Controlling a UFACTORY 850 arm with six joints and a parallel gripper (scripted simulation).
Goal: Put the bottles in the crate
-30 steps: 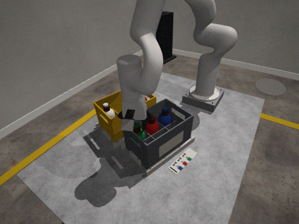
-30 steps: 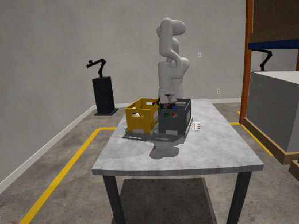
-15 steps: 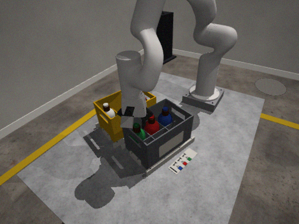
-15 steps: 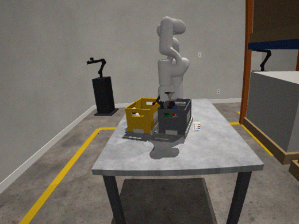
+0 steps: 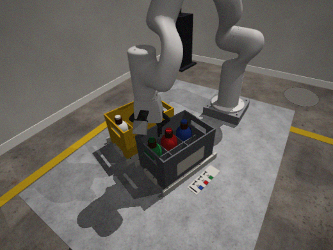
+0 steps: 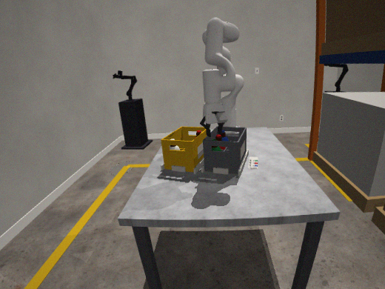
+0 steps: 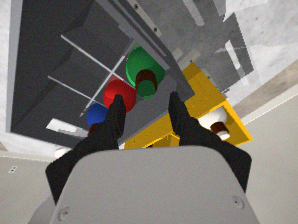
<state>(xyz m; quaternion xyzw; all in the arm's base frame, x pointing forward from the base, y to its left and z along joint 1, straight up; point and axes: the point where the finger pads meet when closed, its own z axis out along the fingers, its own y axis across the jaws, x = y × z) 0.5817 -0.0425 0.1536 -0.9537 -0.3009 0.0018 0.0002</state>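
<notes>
As read from its black-bar end, pick list [image 5: 203, 179]: on table just beside grey crate [image 5: 170, 173], on the side away from yellow crate; blue, red, green marks, counts too small to read.
Green bottle [image 5: 155, 148]: upright in grey crate, near cell of the row next to yellow crate.
Red bottle [image 5: 168, 140]: upright in grey crate, middle cell, same row.
Blue bottle [image 5: 184, 131]: upright in grey crate, far cell, same row.
Gripper [image 7: 146, 100]: above grey crate, over green cap; fingers part-open, nothing between them.
Yellow crate [image 5: 119, 136]: touching or just beside grey crate; white bottle [image 5: 121, 125] stood in it.
Arm base [image 5: 244, 110]: beyond grey crate, apart from it.
Step, my guess: placing prob. done, pull-out left.
How to do it well: lift straight up, keep fingers apart, no sideways drift till tips are over cap & rim; a nudge could tip green bottle or shift grey crate.
Wrist view only: bare gap btw fingers, cap beyond the tips.
Top view only: pick list colours vs bottles in grey crate.
Exterior view only: both crates looked level; tip height over grey crate rim too small to tell.
</notes>
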